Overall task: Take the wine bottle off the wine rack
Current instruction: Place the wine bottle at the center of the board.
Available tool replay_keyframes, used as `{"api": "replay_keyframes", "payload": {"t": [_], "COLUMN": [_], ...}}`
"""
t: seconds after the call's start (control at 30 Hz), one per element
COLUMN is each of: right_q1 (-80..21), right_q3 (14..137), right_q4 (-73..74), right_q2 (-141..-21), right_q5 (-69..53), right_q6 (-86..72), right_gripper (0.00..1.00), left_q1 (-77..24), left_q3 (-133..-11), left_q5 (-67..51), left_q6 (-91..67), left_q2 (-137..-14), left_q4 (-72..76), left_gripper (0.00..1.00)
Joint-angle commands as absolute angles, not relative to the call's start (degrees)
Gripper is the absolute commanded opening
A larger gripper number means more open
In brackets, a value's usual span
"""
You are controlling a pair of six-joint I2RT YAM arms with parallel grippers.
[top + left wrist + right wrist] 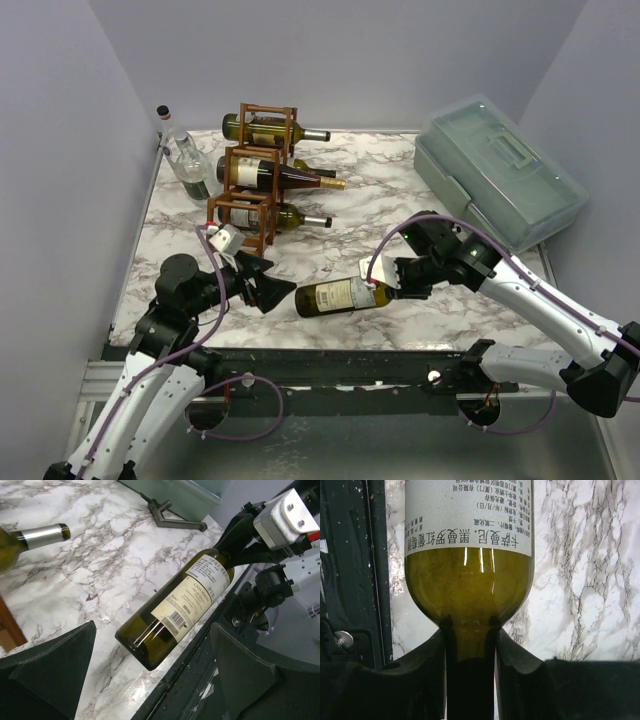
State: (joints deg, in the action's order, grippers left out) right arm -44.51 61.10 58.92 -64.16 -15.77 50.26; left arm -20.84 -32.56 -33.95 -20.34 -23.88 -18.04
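Listing: wine bottle (335,297), lower centre of the top view, horizontal, well clear of the wine rack (255,152) at upper left. Right gripper (392,290) clamped on its neck, we judge to steer it; left gripper (272,290) spread wide beside its base, empty, perhaps ready to steady.

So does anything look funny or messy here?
Yes. The clear bottle stands upright in the far-left corner, outside the wine rack. The right gripper holds a green wine bottle by the neck near the front edge of the table.
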Motion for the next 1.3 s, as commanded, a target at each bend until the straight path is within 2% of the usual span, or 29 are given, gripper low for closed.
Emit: {"api": "replay_keyframes", "payload": {"t": [0.0, 0.3, 0.5, 0.7, 1.27], "right_q1": [-44.3, -44.3, -44.3, -44.3, -44.3], "right_q3": [61.8, 63.6, 65.1, 65.3, 65.6], "right_q4": [57.5, 60.0, 61.8, 62.2, 61.8], "right_q2": [-62.9, -64.3, -65.6, -66.5, -67.6], "right_q5": [-16.4, -15.5, -15.9, -16.1, -17.2], "right_q6": [51.9, 53.2, 53.7, 53.8, 53.3], "right_gripper": [0.00, 0.00, 0.00, 0.00, 0.00], "left_q1": [-27.9, -42.7, -54.8, -63.8, -70.8], "left_q3": [-34.4, -33.5, -31.9, -31.2, -29.1], "left_q5": [-28.1, -17.3, -7.7, -3.5, 1.2], "left_q6": [-17.1, -9.6, -0.4, 12.0, 19.1], "left_q2": [-26.4, -31.0, -36.3, -44.9, -62.6], "left_q4": [-14.9, -8.1, -0.4, 6.7, 23.0], "left_gripper": [0.99, 0.99, 0.99, 0.99, 0.99]}}
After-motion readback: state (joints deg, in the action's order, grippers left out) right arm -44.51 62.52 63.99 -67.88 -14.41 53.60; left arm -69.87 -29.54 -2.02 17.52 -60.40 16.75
